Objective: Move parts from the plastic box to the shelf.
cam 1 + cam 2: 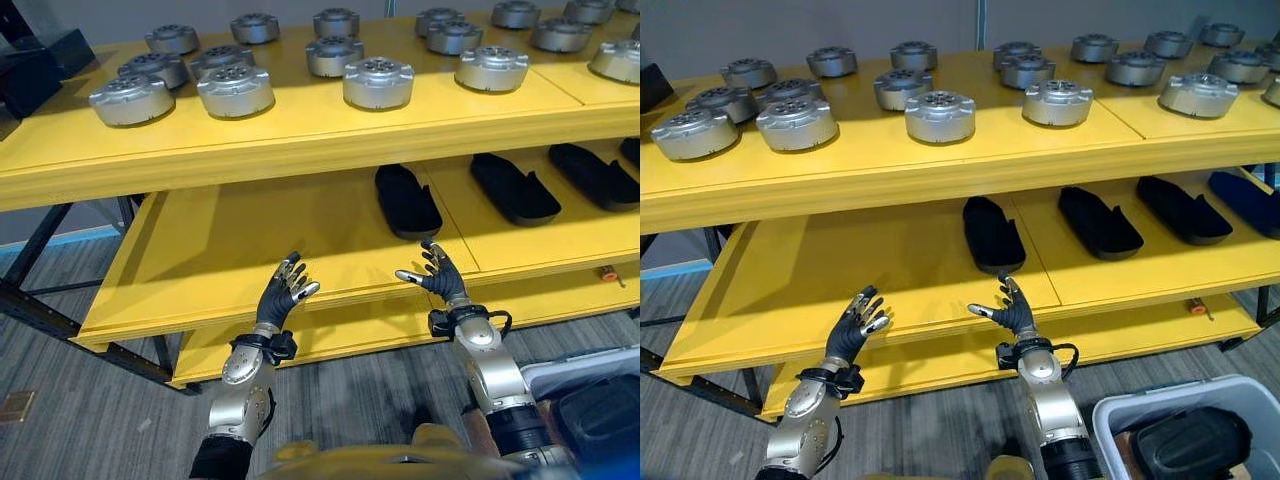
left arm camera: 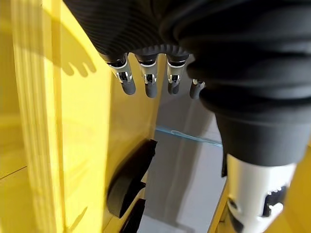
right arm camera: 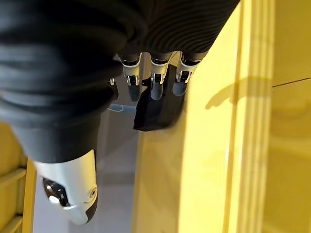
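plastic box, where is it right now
The plastic box sits on the floor at the right eye view's lower right, beside the right hand's arm, below the yellow shelf.

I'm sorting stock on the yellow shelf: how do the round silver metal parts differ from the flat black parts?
The round silver metal parts sit on the top board; the flat black parts lie on the middle one. The silver ones are shiny, ribbed discs; the black ones are matte, elongated and low. The silver are also more numerous. Both rest on the yellow shelf, untouched.
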Controlling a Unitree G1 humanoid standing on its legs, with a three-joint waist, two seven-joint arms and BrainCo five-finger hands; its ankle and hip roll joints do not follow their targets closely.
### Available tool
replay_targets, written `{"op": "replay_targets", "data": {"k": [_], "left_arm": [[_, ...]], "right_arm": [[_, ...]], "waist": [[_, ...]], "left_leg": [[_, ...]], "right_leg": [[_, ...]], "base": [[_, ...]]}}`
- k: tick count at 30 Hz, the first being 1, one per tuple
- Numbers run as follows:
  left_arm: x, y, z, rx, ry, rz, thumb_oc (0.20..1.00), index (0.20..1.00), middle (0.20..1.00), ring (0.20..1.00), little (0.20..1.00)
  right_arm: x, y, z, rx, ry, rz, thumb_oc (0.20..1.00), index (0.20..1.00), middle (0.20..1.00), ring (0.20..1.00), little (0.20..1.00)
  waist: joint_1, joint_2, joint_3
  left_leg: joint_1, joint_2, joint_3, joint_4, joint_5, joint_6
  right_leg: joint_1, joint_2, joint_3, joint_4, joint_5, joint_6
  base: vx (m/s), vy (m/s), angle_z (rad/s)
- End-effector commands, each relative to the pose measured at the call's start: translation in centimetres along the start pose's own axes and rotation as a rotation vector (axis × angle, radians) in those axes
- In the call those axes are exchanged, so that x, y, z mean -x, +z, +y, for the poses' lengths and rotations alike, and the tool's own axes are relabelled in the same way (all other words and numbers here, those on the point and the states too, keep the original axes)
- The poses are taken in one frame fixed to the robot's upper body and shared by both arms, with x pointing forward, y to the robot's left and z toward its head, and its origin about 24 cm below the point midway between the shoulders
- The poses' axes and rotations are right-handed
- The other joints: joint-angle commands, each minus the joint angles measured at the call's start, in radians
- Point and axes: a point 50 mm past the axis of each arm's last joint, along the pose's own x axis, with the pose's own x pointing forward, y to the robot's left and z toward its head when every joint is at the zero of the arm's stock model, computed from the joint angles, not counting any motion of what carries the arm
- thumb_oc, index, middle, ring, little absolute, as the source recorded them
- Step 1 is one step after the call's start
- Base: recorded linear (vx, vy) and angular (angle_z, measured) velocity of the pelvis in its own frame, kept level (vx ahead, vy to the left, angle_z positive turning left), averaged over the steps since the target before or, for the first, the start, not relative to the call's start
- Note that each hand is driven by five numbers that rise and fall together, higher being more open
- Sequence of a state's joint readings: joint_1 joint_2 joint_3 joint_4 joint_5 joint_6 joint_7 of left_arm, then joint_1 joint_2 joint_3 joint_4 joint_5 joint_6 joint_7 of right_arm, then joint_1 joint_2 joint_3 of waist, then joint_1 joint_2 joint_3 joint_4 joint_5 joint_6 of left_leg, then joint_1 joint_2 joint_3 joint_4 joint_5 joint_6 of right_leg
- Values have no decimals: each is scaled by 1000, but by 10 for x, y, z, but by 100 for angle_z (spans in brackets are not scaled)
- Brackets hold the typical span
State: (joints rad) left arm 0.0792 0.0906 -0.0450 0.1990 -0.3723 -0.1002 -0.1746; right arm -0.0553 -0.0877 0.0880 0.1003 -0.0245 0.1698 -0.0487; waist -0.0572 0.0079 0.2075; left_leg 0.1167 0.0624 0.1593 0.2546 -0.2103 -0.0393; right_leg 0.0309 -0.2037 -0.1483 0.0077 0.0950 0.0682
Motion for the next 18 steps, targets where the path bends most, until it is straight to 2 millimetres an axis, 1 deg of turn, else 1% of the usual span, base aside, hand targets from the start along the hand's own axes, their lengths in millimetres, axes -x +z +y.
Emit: {"op": "replay_targets", "data": {"k": [1, 3, 4, 5, 7, 8, 9, 10, 11, 12, 13, 14, 15, 16, 17, 18], "left_arm": [[-16, 34, -8, -46, -54, -162, 1000, 1000, 1000, 1000, 1000], [-11, 31, -1, -40, -19, -151, 1000, 1000, 1000, 1000, 1000], [-9, 30, 0, -30, -1, -151, 1000, 1000, 1000, 1000, 1000], [-7, 28, 2, -11, 19, -156, 1000, 1000, 1000, 1000, 1000], [-5, 29, 3, 13, 36, -172, 1000, 1000, 1000, 1000, 1000], [-5, 29, 2, 26, 42, -179, 1000, 1000, 1000, 1000, 1000], [-4, 25, -1, 53, 44, -175, 1000, 1000, 1000, 1000, 1000], [-3, 22, -2, 65, 48, -169, 1000, 1000, 1000, 1000, 1000], [-3, 22, -1, 65, 48, -169, 1000, 1000, 1000, 1000, 1000], [0, 22, 4, 57, 79, -174, 1000, 1000, 1000, 1000, 1000], [0, 22, 4, 57, 79, -174, 1000, 1000, 1000, 1000, 1000], [1, 24, 6, 53, 91, -181, 1000, 1000, 1000, 1000, 1000], [0, 23, 5, 57, 93, -182, 1000, 1000, 1000, 1000, 1000], [-1, 22, 4, 67, 96, -182, 1000, 1000, 1000, 1000, 1000], [-3, 22, 2, 80, 89, -185, 1000, 1000, 1000, 1000, 1000], [-4, 22, 0, 83, 88, -184, 1000, 1000, 1000, 1000, 1000]], "right_arm": [[-14, 61, -5, 36, -8, -259, 1000, 1000, 1000, 1000, 1000], [-16, 66, 3, 40, 25, -269, 1000, 1000, 1000, 1000, 1000], [-16, 67, 6, 37, 40, -273, 1000, 1000, 1000, 1000, 1000], [-16, 67, 10, 30, 56, -273, 1000, 1000, 1000, 1000, 1000], [-17, 70, 16, 31, 79, -280, 1000, 1000, 1000, 1000, 1000], [-18, 69, 21, 13, 94, -272, 1000, 1000, 1000, 1000, 1000], [-17, 66, 23, 9, 100, -263, 1000, 1000, 1000, 1000, 1000], [-17, 65, 25, -8, 108, -258, 1000, 1000, 1000, 1000, 1000], [-17, 65, 26, -8, 108, -258, 1000, 1000, 1000, 1000, 1000], [-18, 64, 30, -15, 123, -245, 1000, 1000, 1000, 1000, 1000], [-18, 64, 30, -16, 123, -245, 1000, 1000, 1000, 1000, 1000], [-18, 63, 31, -14, 123, -241, 1000, 1000, 1000, 1000, 1000], [-17, 60, 27, -16, 114, -233, 1000, 1000, 1000, 1000, 1000], [-16, 59, 26, -14, 107, -228, 1000, 1000, 1000, 1000, 1000], [-16, 57, 18, -6, 85, -220, 1000, 1000, 1000, 1000, 1000], [-15, 53, 16, -8, 79, -209, 1000, 1000, 1000, 1000, 1000]], "waist": [[-37, 88, 118], [-33, 104, 147], [-25, 102, 153], [-12, 100, 150], [26, 93, 134], [48, 90, 121], [82, 74, 80], [100, 60, 60], [100, 59, 59], [115, 33, 37], [115, 33, 37], [120, 20, 30], [110, 15, 21], [104, 18, 18], [93, 19, 20], [86, 19, 16]], "left_leg": [[155, 46, 17, -311, 278, -29], [164, 63, 49, -342, 280, -30], [158, 68, 60, -342, 279, -34], [147, 71, 74, -342, 274, -33], [121, 79, 98, -342, 271, -38], [107, 82, 107, -342, 265, -36], [81, 82, 112, -342, 256, -38], [69, 76, 110, -342, 257, -38], [69, 75, 110, -342, 257, -38], [69, 77, 123, -342, 253, -42], [69, 76, 123, -342, 253, -42], [75, 87, 133, -342, 250, -44], [77, 102, 132, -342, 252, -43], [81, 113, 137, -342, 256, -44], [91, 128, 150, -342, 258, -43], [91, 132, 150, -342, 257, -43]], "right_leg": [[-36, -39, 53, -38, 20, -21], [-42, -11, 1, 16, 7, -20], [-34, -5, -5, 56, 1, -26], [-5, -9, -24, 103, -7, -26], [77, -22, -59, 142, -16, -15], [125, -34, -60, 170, -17, -11], [196, -43, -67, 114, -21, -7], [228, -39, -81, 71, -27, -11], [231, -40, -83, 65, -25, -11], [240, -44, -137, -46, -34, -26], [242, -43, -138, -50, -32, -26], [240, -31, -144, -78, -35, -31], [229, -13, -124, -93, -38, -36], [222, -4, -132, -95, -43, -34], [212, 10, -130, -95, -55, -36], [208, 16, -128, -95, -58, -39]], "base": [[-85, 112, -19], [-75, 73, -58], [-108, 39, -103], [-142, -8, -121], [-131, -41, -93], [-85, -119, -73], [-45, -172, -81], [2, -141, -55], [30, -203, -24], [33, -137, -35], [53, -248, -69], [58, -237, -90], [75, -298, -63], [68, -299, -27], [40, -217, -7], [29, -209, -27]]}}
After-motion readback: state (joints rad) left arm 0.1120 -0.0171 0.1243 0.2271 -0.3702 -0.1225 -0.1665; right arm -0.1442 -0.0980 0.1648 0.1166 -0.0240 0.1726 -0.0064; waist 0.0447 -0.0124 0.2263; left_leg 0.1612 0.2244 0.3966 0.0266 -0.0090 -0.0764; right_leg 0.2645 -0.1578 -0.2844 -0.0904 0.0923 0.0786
